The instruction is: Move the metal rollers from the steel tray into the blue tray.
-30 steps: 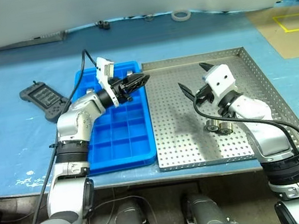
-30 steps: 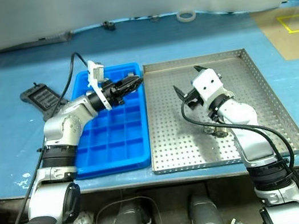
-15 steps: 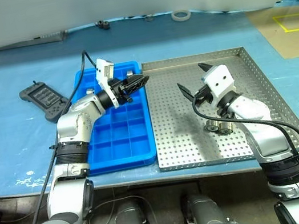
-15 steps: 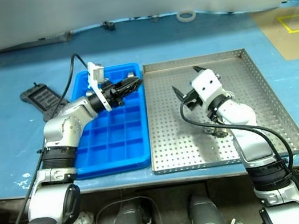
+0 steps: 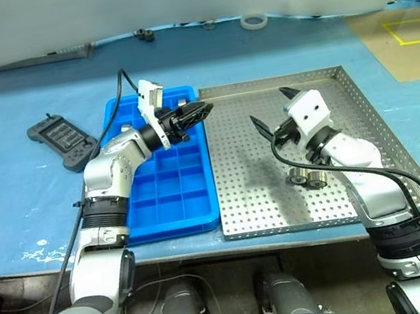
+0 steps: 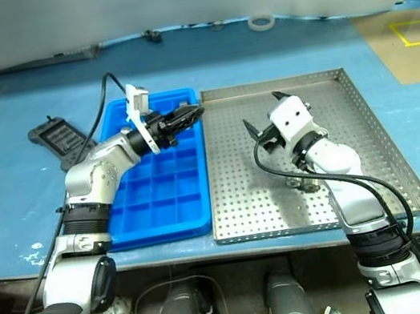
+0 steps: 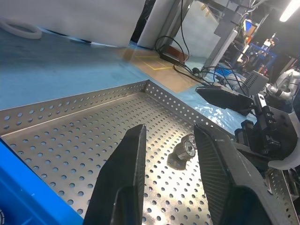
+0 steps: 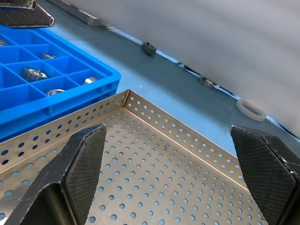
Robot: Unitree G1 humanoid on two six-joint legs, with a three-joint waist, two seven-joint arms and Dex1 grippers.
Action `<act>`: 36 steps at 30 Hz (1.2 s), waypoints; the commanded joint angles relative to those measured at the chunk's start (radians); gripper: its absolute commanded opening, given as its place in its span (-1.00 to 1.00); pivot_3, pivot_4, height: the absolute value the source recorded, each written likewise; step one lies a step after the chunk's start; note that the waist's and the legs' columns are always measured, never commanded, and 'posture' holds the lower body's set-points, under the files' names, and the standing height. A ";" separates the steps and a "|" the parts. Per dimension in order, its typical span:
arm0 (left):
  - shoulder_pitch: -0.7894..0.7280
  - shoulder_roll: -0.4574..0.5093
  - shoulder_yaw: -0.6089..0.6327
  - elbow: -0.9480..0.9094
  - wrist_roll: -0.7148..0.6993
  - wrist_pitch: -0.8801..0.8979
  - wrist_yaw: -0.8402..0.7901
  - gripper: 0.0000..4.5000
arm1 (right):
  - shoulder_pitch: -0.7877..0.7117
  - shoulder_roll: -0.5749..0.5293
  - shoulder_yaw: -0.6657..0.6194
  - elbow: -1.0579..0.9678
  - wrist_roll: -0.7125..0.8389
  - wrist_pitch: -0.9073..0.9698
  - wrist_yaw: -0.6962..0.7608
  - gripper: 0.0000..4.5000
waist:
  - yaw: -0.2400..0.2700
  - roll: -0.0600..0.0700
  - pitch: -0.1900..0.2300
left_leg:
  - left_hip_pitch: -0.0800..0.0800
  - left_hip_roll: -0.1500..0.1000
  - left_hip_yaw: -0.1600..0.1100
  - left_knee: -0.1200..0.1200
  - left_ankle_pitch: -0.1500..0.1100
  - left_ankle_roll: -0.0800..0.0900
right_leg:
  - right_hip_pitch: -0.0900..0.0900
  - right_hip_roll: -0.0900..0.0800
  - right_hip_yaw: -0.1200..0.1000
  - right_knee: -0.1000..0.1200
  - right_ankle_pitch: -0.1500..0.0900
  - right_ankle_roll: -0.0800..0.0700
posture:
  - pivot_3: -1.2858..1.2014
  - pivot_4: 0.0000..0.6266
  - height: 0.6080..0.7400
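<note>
Perforated steel tray (image 5: pixel 346 100) lies flat on counter, touching blue tray (image 5: pixel 174 204) alongside. Several metal rollers (image 5: pixel 306 178) rest clustered in steel tray; others sit in blue tray's far compartments

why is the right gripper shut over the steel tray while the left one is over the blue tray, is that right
Not quite: the right gripper is wide open, not shut, as the right wrist view shows. It is over the steel tray, and the left gripper is at the blue tray's edge.
</note>
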 commanded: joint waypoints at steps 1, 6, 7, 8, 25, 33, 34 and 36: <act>-0.013 -0.002 0.022 -0.025 -0.014 -0.021 0.003 -0.26 | -0.021 -0.012 -0.024 -0.019 0.006 -0.013 0.002 0.99 | 0.000 0.000 0.000 | 0.000 0.000 0.000 0.000 0.000 0.000 | 0.000 0.000 0.000 0.000 0.000 0.000 | -0.09 -0.52 1.00; -0.006 0.001 0.029 -0.027 -0.015 -0.022 0.003 -0.26 | -0.024 -0.019 -0.025 -0.015 0.010 -0.013 0.006 0.99 | 0.001 0.000 0.000 | 0.000 0.000 0.000 0.000 0.000 0.000 | 0.000 0.000 0.000 0.000 0.000 0.000 | -0.09 -0.52 1.00; -0.006 0.000 0.030 -0.027 -0.014 -0.023 0.003 -0.26 | -0.024 -0.020 -0.025 -0.013 0.010 -0.014 0.007 0.99 | 0.001 0.000 0.000 | 0.000 0.000 0.000 0.000 0.000 0.000 | 0.000 0.000 0.000 0.000 0.000 0.000 | -0.09 -0.52 1.00; -0.003 0.002 0.032 -0.029 -0.014 -0.022 0.004 -0.26 | -0.023 -0.021 -0.024 -0.015 0.010 -0.013 0.007 0.99 | 0.001 0.000 0.000 | 0.000 0.000 0.000 0.000 0.000 0.000 | 0.000 0.000 0.000 0.000 0.000 0.000 | -0.09 -0.52 1.00; 0.014 -0.017 0.030 -0.095 -0.031 -0.017 0.010 -0.26 | -0.047 -0.050 -0.025 0.006 0.012 -0.019 0.043 0.99 | 0.004 0.000 0.000 | 0.000 0.000 0.000 0.000 0.000 0.001 | 0.000 0.000 0.000 0.000 0.000 0.000 | -0.07 -0.52 1.00; -0.082 -0.063 -0.005 -0.022 0.001 -0.068 -0.006 -0.26 | -0.036 -0.083 -0.074 0.010 0.008 -0.023 0.034 0.99 | 0.008 0.000 0.000 | 0.000 0.000 0.000 0.000 0.000 0.001 | 0.000 0.000 0.000 0.000 0.000 0.000 | -0.13 -0.52 1.00; -0.114 -0.080 -0.004 0.002 0.002 -0.076 0.000 -0.26 | -0.024 -0.081 -0.080 -0.001 0.006 -0.021 0.026 0.99 | 0.011 0.000 0.000 | 0.000 0.000 0.000 0.000 0.001 0.001 | 0.000 0.000 0.000 0.000 0.000 0.000 | -0.14 -0.52 1.00; -0.123 -0.090 -0.016 0.004 -0.004 -0.062 -0.020 -0.26 | 0.007 -0.076 -0.100 -0.026 0.003 -0.011 0.003 0.99 | 0.011 0.000 0.000 | -0.001 0.000 0.000 0.001 0.001 0.002 | 0.000 0.000 0.000 0.000 0.000 0.000 | -0.16 -0.52 1.00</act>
